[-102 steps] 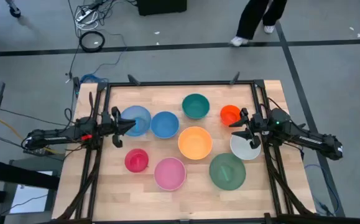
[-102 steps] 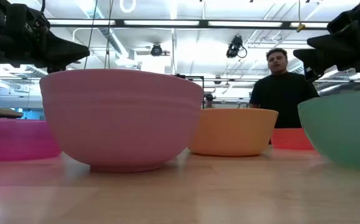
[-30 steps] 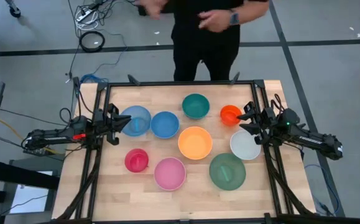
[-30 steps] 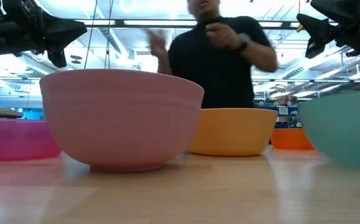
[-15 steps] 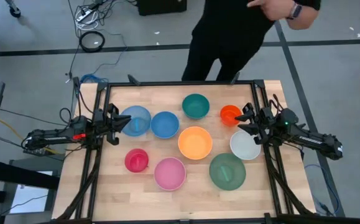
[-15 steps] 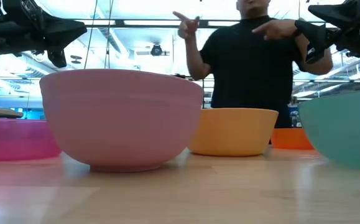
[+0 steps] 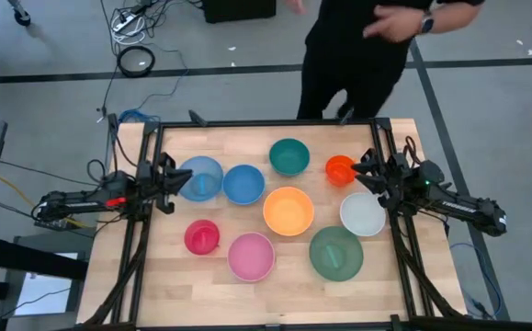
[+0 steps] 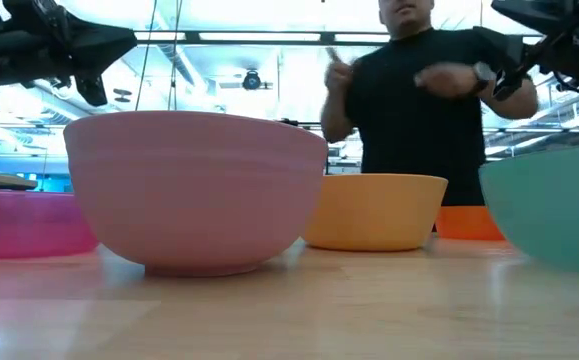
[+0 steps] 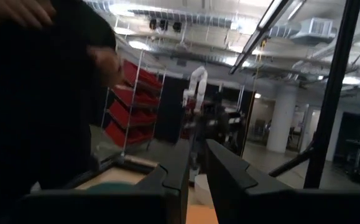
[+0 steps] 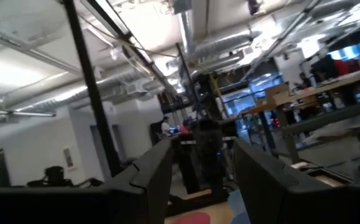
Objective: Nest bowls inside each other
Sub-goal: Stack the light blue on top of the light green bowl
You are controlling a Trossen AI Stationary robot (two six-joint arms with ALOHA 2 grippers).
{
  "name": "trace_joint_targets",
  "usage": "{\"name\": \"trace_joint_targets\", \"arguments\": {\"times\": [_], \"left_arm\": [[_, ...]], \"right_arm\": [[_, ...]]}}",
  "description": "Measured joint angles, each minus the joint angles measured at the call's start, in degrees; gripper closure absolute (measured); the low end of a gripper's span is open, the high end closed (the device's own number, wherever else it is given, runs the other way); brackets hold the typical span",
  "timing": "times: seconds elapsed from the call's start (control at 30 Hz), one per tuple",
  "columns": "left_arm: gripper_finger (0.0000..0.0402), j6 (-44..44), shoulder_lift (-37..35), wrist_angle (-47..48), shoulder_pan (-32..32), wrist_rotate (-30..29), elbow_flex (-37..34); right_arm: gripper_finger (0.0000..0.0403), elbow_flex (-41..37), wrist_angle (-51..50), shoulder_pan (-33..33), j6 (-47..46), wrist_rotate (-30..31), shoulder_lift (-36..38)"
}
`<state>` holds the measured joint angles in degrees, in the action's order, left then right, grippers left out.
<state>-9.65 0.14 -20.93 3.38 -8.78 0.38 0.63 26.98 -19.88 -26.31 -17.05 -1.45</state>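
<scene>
Nine bowls stand apart on their bases on the wooden table (image 7: 275, 294): light blue (image 7: 206, 175), blue (image 7: 243, 184), teal (image 7: 289, 156), small orange-red (image 7: 339, 169), orange (image 7: 288, 211), white (image 7: 365, 216), green (image 7: 336, 253), pink (image 7: 251, 256) and small magenta-red (image 7: 202, 236). My left gripper (image 7: 186, 181) hovers at the light blue bowl's left rim, raised above it; its fingers stand a narrow gap apart (image 9: 197, 155) with nothing between them. My right gripper (image 7: 361, 173) hovers open (image 10: 203, 146) between the orange-red and white bowls, holding nothing.
A person in black (image 7: 357, 46) stands just beyond the table's far edge, arms moving. Black frame rails (image 7: 144, 239) run along the table's left and right sides. Cables (image 7: 137, 60) lie on the floor at the far left.
My right gripper has rolled about its own axis while rising. The person behind the far edge has stepped toward the table, arms waving. The bowls have not moved.
</scene>
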Motion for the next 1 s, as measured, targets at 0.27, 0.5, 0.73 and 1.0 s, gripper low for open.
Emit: {"name": "trace_joint_targets", "arguments": {"times": [0.27, 0.5, 0.73, 1.0], "left_arm": [[0.0342, 0.1, 0.0, -2.2, 0.0, 0.0, 0.0], [0.0342, 2.4, 0.0, -4.6, 0.0, -1.1, 0.1], [0.0342, 2.1, 0.6, 1.7, 0.0, -3.1, 1.2], [0.0342, 1.5, 5.0, 21.4, 0.0, -8.1, 6.3]], "right_arm": [[0.0243, 0.3, -0.3, 0.0, 2.8, 0.7, 0.0], [0.0243, 0.3, -6.1, 0.0, 5.6, 4.6, -0.9], [0.0243, 0.4, -8.8, 0.0, 5.5, 5.1, -4.6], [0.0245, 2.0, -12.9, 0.0, 5.4, 9.5, -12.2]]}}
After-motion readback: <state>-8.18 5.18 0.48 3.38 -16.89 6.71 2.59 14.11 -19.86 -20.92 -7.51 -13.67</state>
